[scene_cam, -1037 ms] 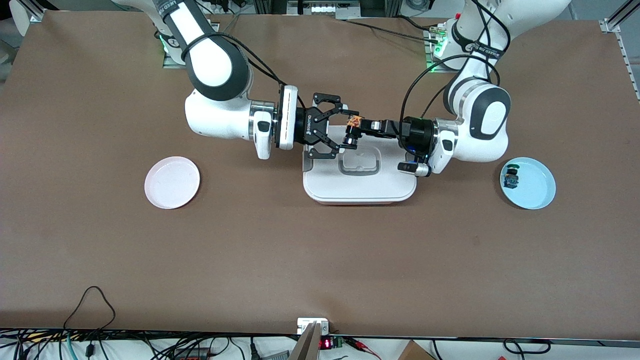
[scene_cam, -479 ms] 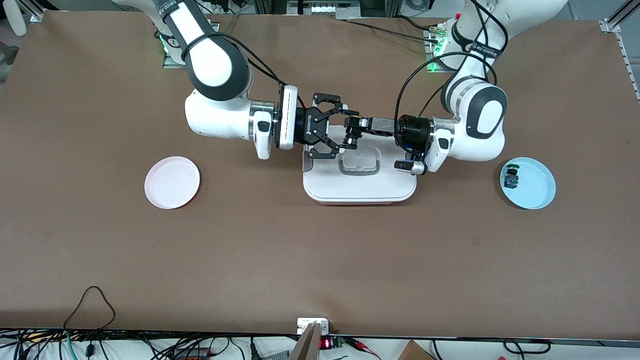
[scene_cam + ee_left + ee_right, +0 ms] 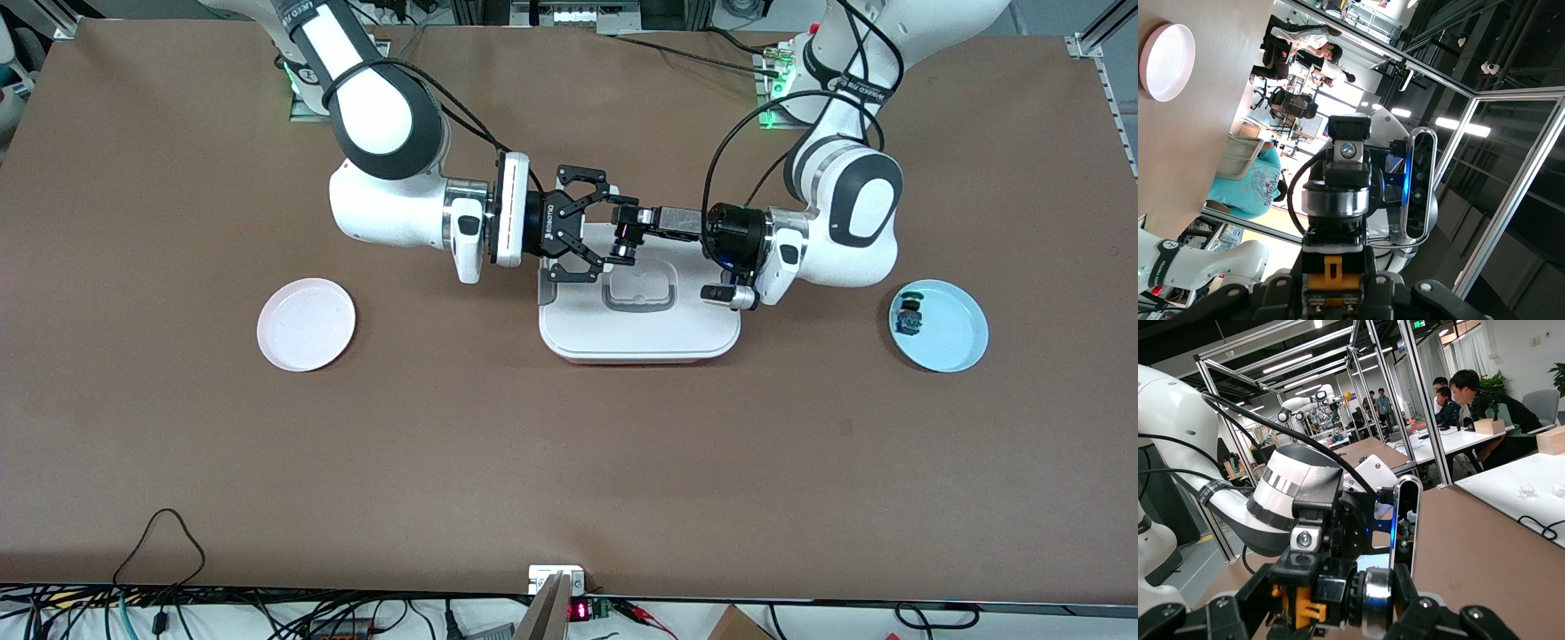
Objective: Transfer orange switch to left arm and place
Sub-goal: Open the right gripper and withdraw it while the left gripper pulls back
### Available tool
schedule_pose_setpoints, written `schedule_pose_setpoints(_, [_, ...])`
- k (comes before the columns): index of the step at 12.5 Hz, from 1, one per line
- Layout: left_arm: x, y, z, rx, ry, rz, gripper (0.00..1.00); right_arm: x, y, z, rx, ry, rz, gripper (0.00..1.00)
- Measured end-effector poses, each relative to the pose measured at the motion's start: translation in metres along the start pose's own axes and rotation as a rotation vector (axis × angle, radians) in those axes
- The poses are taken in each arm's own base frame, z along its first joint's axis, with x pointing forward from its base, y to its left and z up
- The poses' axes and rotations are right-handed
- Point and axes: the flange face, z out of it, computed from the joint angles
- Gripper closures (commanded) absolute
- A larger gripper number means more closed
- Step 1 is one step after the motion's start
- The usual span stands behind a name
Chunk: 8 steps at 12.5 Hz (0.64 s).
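Note:
The orange switch (image 3: 625, 238) is held in the air over the box's (image 3: 640, 331) edge nearest the robots' bases. My left gripper (image 3: 629, 228) is shut on its orange block end (image 3: 1333, 280). Its silver ring and black body (image 3: 1336, 200) point toward the front of the table. My right gripper (image 3: 617, 231) holds the switch too, with its spread fingers on either side of it. In the right wrist view the switch sits between my right gripper's (image 3: 1328, 603) fingers.
A pink plate (image 3: 306, 324) lies toward the right arm's end of the table. A blue plate (image 3: 951, 342) lies toward the left arm's end and holds a small switch with a green cap and blue body (image 3: 909, 317). Both forearms are held high over the box.
My left gripper has moved a little toward the right gripper and closed on the switch, so its orange part no longer shows from the front. The right arm has stayed still.

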Motion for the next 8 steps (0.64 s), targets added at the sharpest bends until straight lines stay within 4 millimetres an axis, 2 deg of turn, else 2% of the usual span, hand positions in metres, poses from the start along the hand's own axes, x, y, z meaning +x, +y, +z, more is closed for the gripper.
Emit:
schedule_pose_setpoints(1, [0.000, 0.000, 0.000, 0.000, 0.000, 0.000, 1.00, 0.000, 0.000, 0.000, 0.000, 0.000, 0.000, 0.79])
schedule_pose_setpoints(2, [0.000, 0.001, 0.000, -0.001, 0.000, 0.002, 1.00, 0.001, 0.000, 0.000, 0.000, 0.002, 0.001, 0.58])
schedule_pose_setpoints(3, [0.000, 0.003, 0.001, -0.004, -0.001, 0.005, 1.00, 0.003, 0.000, -0.001, 0.000, 0.004, 0.003, 0.01])
schedule_pose_setpoints(5, [0.001, 0.006, 0.002, -0.011, -0.001, 0.006, 1.00, 0.011, 0.003, -0.006, -0.009, 0.016, 0.014, 0.00])
schedule_pose_setpoints(8, [0.001, 0.004, 0.001, -0.011, 0.000, 0.002, 1.00, 0.052, 0.018, -0.045, -0.053, 0.071, 0.047, 0.00])
